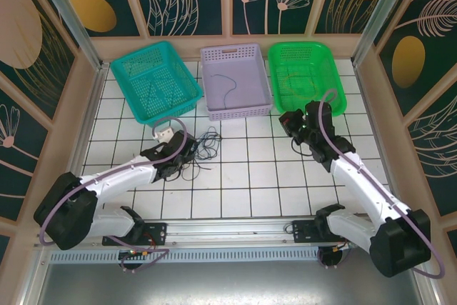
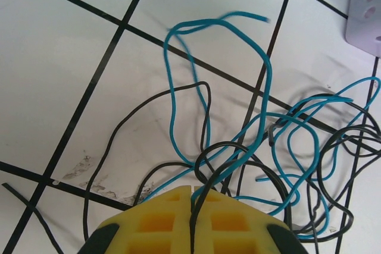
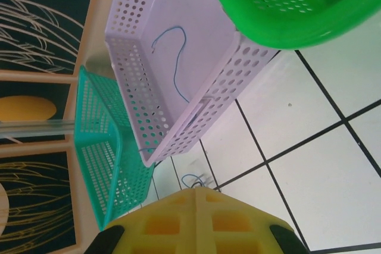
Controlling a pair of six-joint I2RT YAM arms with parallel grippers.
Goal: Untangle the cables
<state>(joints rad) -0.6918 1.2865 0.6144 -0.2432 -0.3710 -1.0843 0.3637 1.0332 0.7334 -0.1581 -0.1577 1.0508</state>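
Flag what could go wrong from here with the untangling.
The left gripper is shut on one of the thin black wires, which weave through the thin teal-blue wires; lifting could drag the whole tangle or tighten it. The right gripper is shut and away from the tangle, so nothing would anchor it.

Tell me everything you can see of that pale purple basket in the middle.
The lilac basket is a rectangular, open-topped tray of what looks like plastic, walls punched with small holes, a slot handle in its far end. It sits upright on the white tiled table between the teal basket and the green basket. One thin blue wire lies curled on its floor.
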